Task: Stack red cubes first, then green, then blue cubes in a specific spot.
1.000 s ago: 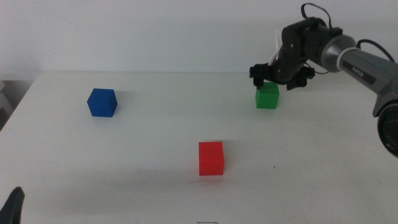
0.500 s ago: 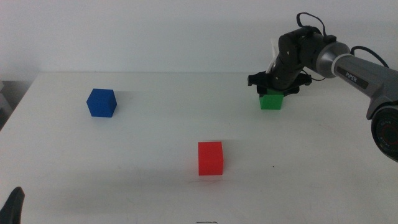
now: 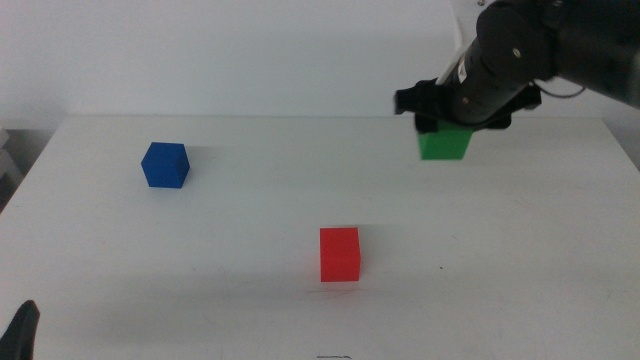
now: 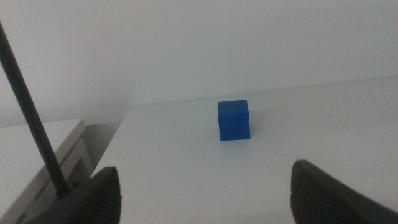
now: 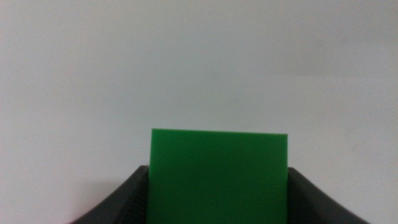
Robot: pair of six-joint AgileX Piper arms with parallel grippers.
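My right gripper (image 3: 446, 128) is shut on the green cube (image 3: 445, 144) and holds it in the air above the table's far right. The right wrist view shows the green cube (image 5: 219, 174) filling the space between that gripper's (image 5: 219, 198) dark jaws. The red cube (image 3: 339, 253) rests on the white table near the middle front. Far left on the table stands the blue cube (image 3: 164, 164). In the left wrist view the blue cube (image 4: 234, 120) sits well ahead of my left gripper (image 4: 205, 186), whose jaws are wide apart. That waiting left gripper (image 3: 20, 335) shows at the bottom left corner.
A white wall backs the table (image 3: 250, 210). In the left wrist view the table's left edge (image 4: 115, 140) drops off beside a lower white surface (image 4: 37, 149), and a thin dark cable (image 4: 31, 106) crosses that side.
The right gripper closed on the green cube and has lifted it off the table, rising and coming nearer the camera. The red and blue cubes and the left arm have not moved.
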